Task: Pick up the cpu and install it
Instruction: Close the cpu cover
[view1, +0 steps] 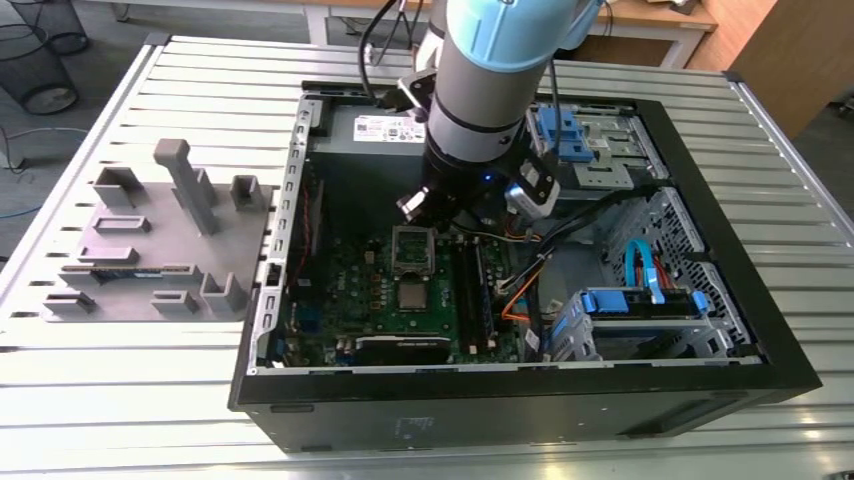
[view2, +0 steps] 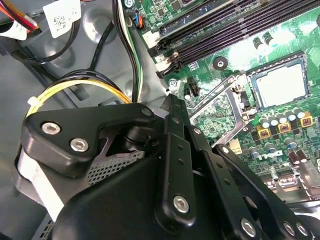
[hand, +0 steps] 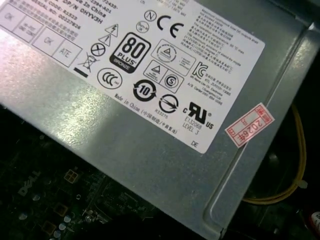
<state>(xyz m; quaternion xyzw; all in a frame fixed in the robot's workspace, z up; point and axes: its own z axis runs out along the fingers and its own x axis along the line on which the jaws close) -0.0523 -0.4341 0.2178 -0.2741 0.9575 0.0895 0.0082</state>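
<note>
Lay a clock face over the open computer case (view1: 534, 400) in the exterior view. The case's black side wall runs along six o'clock, nearest the camera, on a slatted metal table (view1: 120, 400). Just past that wall, toward seven o'clock, lies the green motherboard (view1: 354, 300).

On the board the cpu (view1: 414, 296), a small silvery-grey square, lies flat in its socket. In the second wrist view the cpu (view2: 280, 85) sits inside the socket's dark square border. Dark memory slots (view1: 470, 280) run at three o'clock from the chip, and a blue drive cage (view1: 641, 305) stands at four o'clock in the case. Just beside the chip at twelve o'clock, the socket frame (view1: 414, 248) is swung open.

Farther in, at one o'clock from the chip, the gripper (view1: 454, 215) hangs over the board on the arm (view1: 487, 80), apart from the cpu. It is shut. The chip is not in its grasp.

Beyond it, at eleven o'clock in the case, sits the grey power supply (view1: 380, 130). Its labelled face shows in the first wrist view (hand: 125, 135).

Outside the case at nine o'clock, a grey tray (view1: 134, 240) of upright blocks rests on the table.
</note>
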